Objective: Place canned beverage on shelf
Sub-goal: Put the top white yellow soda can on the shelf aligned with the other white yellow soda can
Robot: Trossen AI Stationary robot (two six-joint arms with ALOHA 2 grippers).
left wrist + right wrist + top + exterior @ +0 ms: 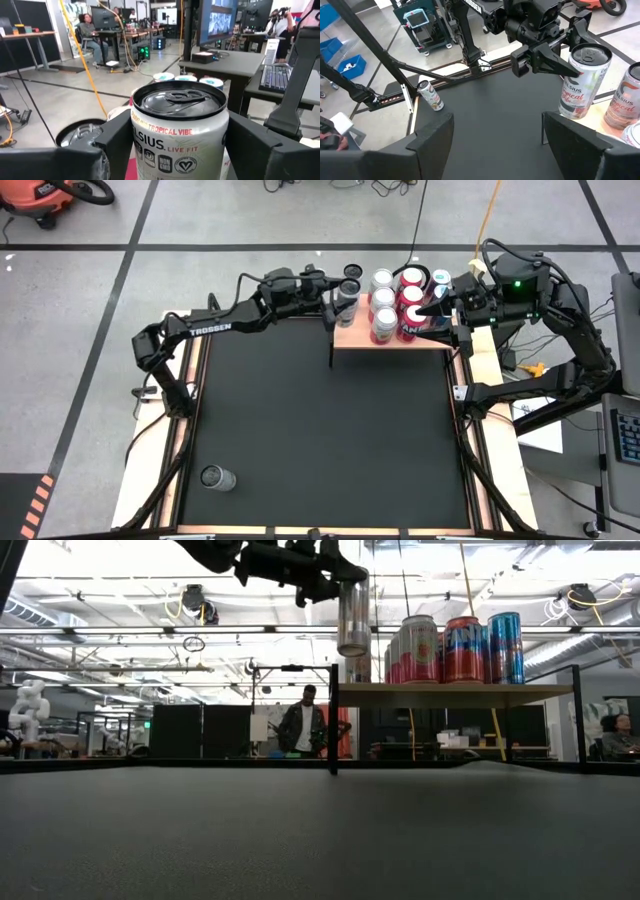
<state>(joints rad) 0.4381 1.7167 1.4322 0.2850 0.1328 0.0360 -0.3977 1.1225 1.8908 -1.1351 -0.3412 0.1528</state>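
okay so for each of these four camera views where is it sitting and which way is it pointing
High: above the table, looking straight down; both arms, shelf.
Low: table height, looking across; left gripper holds a can above the shelf's end.
Left wrist: on the left arm, facing that can between its fingers.
Right wrist: at the shelf, right gripper open, facing the left gripper.
Shared: the held can.

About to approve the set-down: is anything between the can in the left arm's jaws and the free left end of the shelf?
Nothing visible. The can hangs over the shelf's bare left end; other cans stand farther right.
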